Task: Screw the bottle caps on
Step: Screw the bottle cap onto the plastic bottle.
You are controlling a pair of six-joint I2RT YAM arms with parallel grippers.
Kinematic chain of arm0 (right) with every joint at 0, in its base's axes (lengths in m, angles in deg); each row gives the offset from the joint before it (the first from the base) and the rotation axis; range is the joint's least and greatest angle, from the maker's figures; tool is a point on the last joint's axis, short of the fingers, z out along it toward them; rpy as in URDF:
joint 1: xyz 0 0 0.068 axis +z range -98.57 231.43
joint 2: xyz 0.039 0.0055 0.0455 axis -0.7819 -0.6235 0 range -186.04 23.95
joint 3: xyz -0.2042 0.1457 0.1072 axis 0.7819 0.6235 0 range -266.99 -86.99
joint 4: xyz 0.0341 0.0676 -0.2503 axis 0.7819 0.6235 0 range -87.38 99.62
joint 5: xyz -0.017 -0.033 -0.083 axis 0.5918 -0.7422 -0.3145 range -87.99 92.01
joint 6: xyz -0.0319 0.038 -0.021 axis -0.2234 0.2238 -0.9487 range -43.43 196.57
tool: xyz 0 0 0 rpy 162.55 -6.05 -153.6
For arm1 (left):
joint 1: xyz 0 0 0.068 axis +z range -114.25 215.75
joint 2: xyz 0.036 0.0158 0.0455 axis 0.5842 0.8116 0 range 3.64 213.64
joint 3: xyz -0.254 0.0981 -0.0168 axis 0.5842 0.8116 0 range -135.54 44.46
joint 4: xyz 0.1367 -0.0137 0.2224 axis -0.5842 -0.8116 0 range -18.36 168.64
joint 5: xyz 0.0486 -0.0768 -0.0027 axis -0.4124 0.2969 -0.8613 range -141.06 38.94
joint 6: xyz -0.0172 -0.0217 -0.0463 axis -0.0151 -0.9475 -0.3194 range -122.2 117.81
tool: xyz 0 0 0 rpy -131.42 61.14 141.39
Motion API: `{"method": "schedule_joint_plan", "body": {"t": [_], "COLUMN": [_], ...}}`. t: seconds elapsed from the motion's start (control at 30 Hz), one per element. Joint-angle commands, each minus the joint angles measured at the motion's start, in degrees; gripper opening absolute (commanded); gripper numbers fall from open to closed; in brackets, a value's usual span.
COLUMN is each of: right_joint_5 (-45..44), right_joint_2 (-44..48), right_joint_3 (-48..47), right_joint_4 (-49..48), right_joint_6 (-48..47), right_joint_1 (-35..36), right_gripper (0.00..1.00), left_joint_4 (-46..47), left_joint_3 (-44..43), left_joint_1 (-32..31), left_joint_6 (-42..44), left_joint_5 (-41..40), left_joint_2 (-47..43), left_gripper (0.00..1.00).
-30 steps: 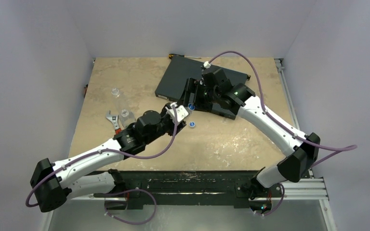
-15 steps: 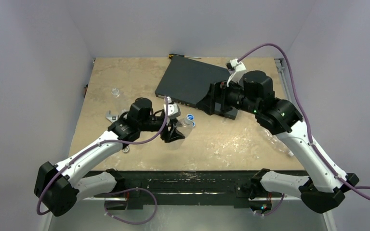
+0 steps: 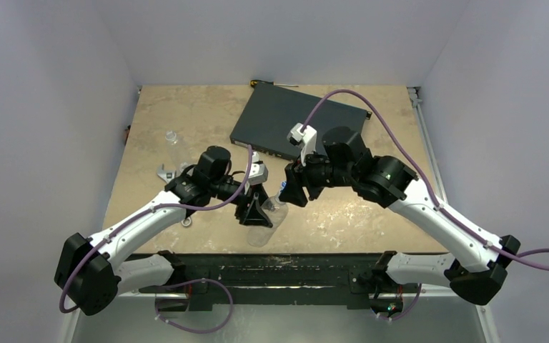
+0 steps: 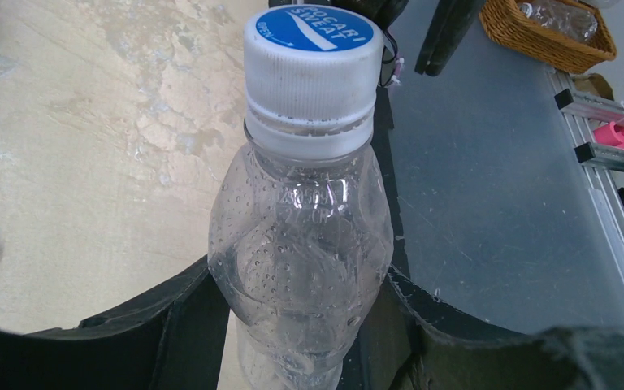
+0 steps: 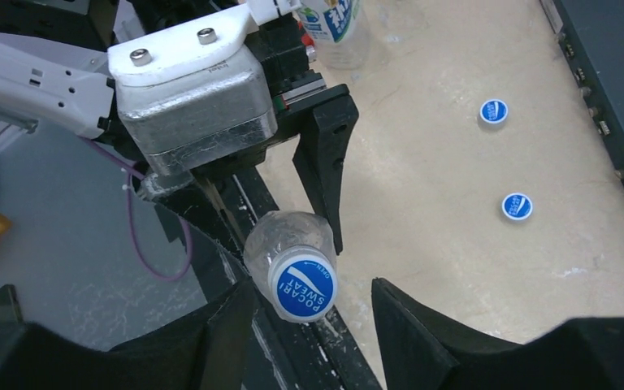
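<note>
**Capped bottle gripped, right pincer around the cap**

The left pincer (image 4: 301, 288) is clamped on the body of a clear bottle (image 4: 301, 236), 1 finger on each side, over the near part of the table (image 5: 455, 268). A blue and white cap (image 4: 309, 49) sits on the bottle's neck. The right pincer (image 5: 310, 301) stands apart, its fingers straddling that cap with a gap showing. 2 loose caps (image 5: 494, 110) lie on the table near a flat black box (image 3: 279, 118).
</note>
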Motion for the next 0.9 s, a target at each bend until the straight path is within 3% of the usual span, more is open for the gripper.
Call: {"method": "schedule_joint_plan", "body": {"t": [0.0, 0.4, 0.57, 0.67, 0.87], "right_joint_5": [5.0, 11.0, 11.7, 9.2, 0.0], "right_joint_2": [-0.1, -1.5, -2.7, -3.7, -8.9], "right_joint_3": [-0.3, -2.0, -1.7, -2.3, -5.5], "right_joint_4": [-1.2, -0.5, 0.3, 0.7, 3.7], "right_joint_6": [-2.9, -2.0, -1.7, 0.2, 10.8], "right_joint_1": [0.0, -0.1, 0.0, -0.1, -0.1], "right_gripper": [0.56, 0.34, 0.33, 0.27, 0.09], "left_joint_4": [-0.4, 0.7, 2.1, 2.6, 8.6], "left_joint_3": [-1.2, -1.5, -1.7, -2.2, -2.1], "left_joint_1": [0.4, 0.4, 0.4, 0.4, 0.3], "left_joint_6": [0.6, 0.8, 0.1, -0.4, -3.3], "left_joint_5": [3.6, 3.1, 2.6, -1.9, -24.2], "left_joint_2": [-0.2, -0.2, -0.4, -0.8, -3.9], "left_gripper": [0.00, 0.00, 0.00, 0.00, 0.00]}}
